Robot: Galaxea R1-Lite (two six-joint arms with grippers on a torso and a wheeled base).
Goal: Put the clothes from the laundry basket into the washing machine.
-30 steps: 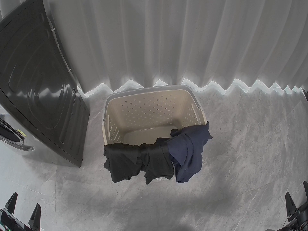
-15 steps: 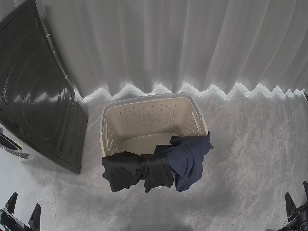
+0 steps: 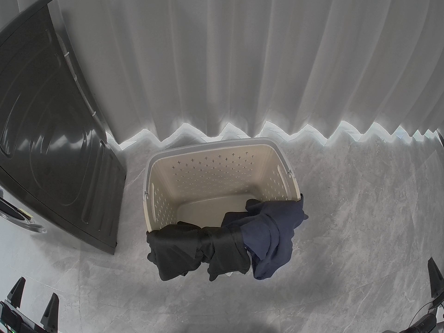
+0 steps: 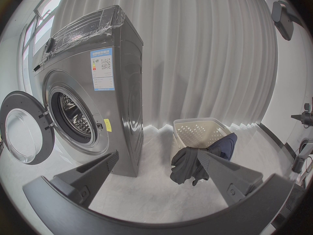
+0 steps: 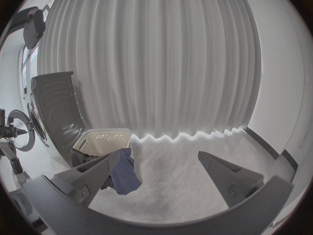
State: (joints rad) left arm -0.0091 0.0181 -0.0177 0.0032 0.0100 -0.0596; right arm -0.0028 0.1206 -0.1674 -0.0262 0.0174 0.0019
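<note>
A cream laundry basket (image 3: 217, 169) stands on the floor in front of me. A black garment (image 3: 185, 253) and a navy garment (image 3: 273, 239) hang over its near rim, partly outside; its bottom looks bare. The dark grey washing machine (image 3: 51, 130) is at the left, with its round door (image 4: 24, 128) swung open and the drum (image 4: 73, 118) showing. My left gripper (image 3: 34, 301) is low at the near left, open and holding nothing, well short of the clothes. My right gripper (image 5: 158, 157) is open and holds nothing, its fingertip (image 3: 434, 274) at the near right edge.
A white curtain (image 3: 240, 56) hangs right behind the basket. Grey marble floor (image 3: 360, 218) lies open to the right of the basket and between it and me. A wall with a dark skirting (image 5: 267, 144) runs far right.
The head camera has moved, so the basket sits a little lower in the picture and the washer further left. My right gripper has shifted toward the right edge. The clothes lie as before.
</note>
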